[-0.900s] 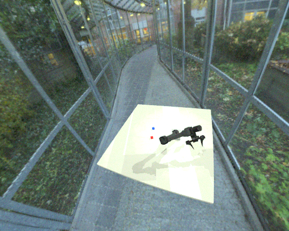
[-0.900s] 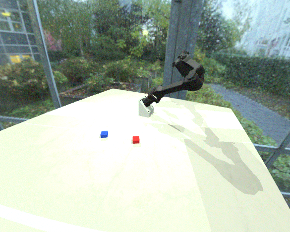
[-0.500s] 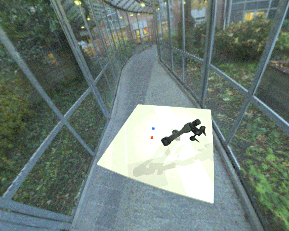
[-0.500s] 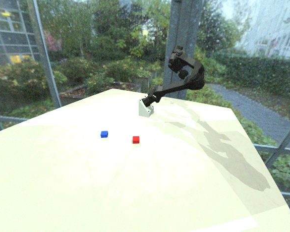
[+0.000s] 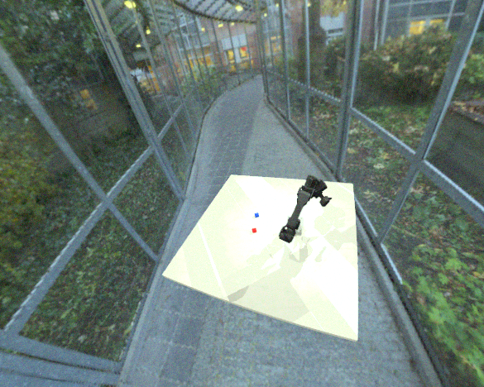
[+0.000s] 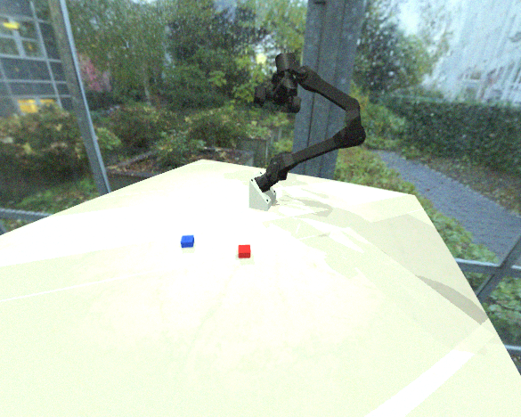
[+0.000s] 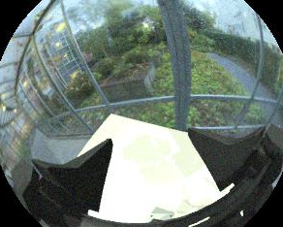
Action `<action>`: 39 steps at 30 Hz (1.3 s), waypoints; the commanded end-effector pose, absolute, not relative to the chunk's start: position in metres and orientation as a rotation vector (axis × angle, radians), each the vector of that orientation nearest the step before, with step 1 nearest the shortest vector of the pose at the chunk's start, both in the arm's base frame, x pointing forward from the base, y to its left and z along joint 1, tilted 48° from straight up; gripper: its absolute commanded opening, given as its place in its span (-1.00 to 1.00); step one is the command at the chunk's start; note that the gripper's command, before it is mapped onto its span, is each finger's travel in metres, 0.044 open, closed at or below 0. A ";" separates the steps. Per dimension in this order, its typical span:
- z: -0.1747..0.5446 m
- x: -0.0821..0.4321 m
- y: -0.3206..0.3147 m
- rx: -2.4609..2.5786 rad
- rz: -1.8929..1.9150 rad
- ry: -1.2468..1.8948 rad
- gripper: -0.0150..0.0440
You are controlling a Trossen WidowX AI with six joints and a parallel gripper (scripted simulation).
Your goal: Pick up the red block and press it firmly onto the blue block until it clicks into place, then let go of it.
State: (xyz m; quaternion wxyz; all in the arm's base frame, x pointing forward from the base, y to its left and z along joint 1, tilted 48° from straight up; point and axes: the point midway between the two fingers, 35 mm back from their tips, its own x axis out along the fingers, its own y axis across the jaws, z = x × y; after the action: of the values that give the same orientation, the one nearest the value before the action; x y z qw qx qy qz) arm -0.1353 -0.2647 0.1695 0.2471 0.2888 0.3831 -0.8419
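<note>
The gripper is spread wide with nothing between its fingers. In the exterior view it hangs well above the table, just above the centre of the frame's upper half, at the end of a black jointed arm. The arm rises from a pale grey mount near the middle of that frame, leans to the right, then bends back leftward at the top.

The red block sits on a pale cream table, a little below the middle of the exterior view. The blue block rests on the same table, to the left of the red one and slightly higher in that frame. The two blocks are apart, not joined.

From the top, both blocks appear as small squares just below the centre, blue above red, with the arm to their right. In the wrist view, the dark fingers fill the lower left and lower right, with the table showing between them.
</note>
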 end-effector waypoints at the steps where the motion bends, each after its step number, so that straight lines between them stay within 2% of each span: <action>1: 0.150 -0.081 -0.287 0.765 -1.975 1.158 1.00; 4: 0.134 -0.030 -0.296 0.730 -1.701 1.241 1.00; 7: 0.124 -0.006 -0.293 0.775 -1.649 1.212 1.00; 16: 0.089 0.141 -0.254 0.555 -0.815 1.430 1.00; 22: 0.082 0.192 -0.218 0.436 -0.504 1.470 1.00; 29: 0.070 0.256 -0.137 0.345 -0.041 1.504 1.00; 39: 0.073 0.303 0.000 0.201 0.710 1.418 1.00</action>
State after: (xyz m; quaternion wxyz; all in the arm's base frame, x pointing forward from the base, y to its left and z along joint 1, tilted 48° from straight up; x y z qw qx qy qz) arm 0.2957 -0.0393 0.0702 0.7112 0.1043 0.6563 0.2295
